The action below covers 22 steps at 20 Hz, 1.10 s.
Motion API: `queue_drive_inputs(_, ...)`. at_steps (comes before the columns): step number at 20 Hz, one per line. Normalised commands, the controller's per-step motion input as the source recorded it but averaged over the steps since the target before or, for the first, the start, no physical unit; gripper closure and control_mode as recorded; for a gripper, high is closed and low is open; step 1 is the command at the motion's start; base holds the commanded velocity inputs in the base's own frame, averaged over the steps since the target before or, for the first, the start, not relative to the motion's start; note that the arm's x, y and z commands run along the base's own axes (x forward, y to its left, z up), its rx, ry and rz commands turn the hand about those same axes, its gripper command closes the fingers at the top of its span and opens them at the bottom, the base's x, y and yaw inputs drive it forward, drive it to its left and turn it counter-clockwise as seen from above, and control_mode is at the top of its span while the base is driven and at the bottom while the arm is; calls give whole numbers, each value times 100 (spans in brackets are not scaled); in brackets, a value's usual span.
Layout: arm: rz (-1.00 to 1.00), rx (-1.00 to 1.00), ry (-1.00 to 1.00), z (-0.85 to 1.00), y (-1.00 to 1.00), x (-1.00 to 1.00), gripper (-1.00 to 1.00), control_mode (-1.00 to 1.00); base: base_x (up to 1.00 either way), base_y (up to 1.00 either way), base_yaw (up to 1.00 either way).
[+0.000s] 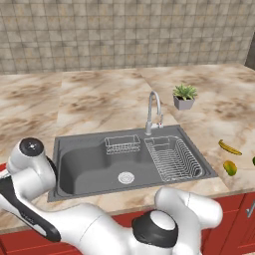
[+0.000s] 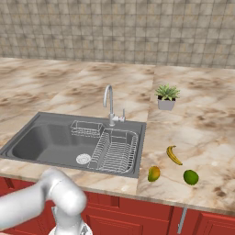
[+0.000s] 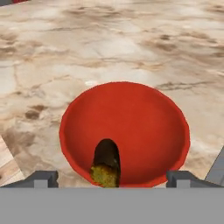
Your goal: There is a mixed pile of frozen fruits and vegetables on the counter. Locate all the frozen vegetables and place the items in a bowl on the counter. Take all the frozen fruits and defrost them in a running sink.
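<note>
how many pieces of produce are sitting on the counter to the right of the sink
3: a banana farthest back, a yellow-green fruit nearest the sink, and a round green piece to its right.

The arm (image 1: 114,226) is glossy white, built of thick rounded tubular links that swell at each joint; 1 joint ends in a round dark cap with a small pale centre (image 1: 31,145); another carries a broad black collar with a white dome set in it (image 1: 157,226); a black band runs along the lowest link; from the right base view the link (image 2: 43,199) is plain smooth white; the 2 fingertips (image 3: 43,178) are small dark grey blocks.
</note>
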Motion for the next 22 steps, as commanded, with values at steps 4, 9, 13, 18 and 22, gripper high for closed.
queue_drive_inputs(4, 0, 0, -14, 29, -50, -38, -100, -100, 0, 0, 0)
queue_drive_inputs(9, -1, 0, -7, 0, -70, -27, -100, -100, 0, 0, 0)
queue_drive_inputs(13, -7, 0, -4, 0, -82, -15, -100, -100, 0, 0, 0)
queue_drive_inputs(18, -12, 3, -4, 17, -85, -3, -100, -100, 0, 0, 0)
queue_drive_inputs(22, -16, 7, -1, 26, -76, 0, -100, -100, 0, 0, 0)
